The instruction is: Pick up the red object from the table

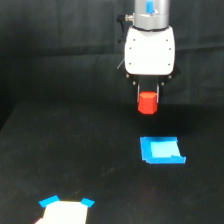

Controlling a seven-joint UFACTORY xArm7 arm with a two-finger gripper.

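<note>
So here the white end effector [148, 95] hangs near the top of the exterior view, a bit to that view's right of centre, with the grey wrist section and a blue dot above it. Its two short dark fingers [139, 93] point straight down and they're clamped on the red object [148, 102], one finger on each side of its upper part. The block is a stubby red-orange cylinder, upright, clearly narrower than the white body over it, and its lower half pokes out below the fingertips.

Whether the block is off the surface [60, 150] is hard to call from this one angle. It sits directly under the end effector, and there's a stretch of plain black between its bottom edge and the blue patch further down, but the black cloth gives no shadow to judge height by. I'd say it looks lifted, but I can't be sure.

Below the end effector and a touch toward the exterior view's right lies a bright blue tape patch [161, 150], roughly square, flat on the black cloth, well apart from the block. Way off down toward the exterior view's lower left, near the bottom edge, there's a pale whitish thing [64, 212] with blue tape corners, partly cut off by the frame, too washed out to tell what it is.

Background behind the arm is just dark fabric.
</note>
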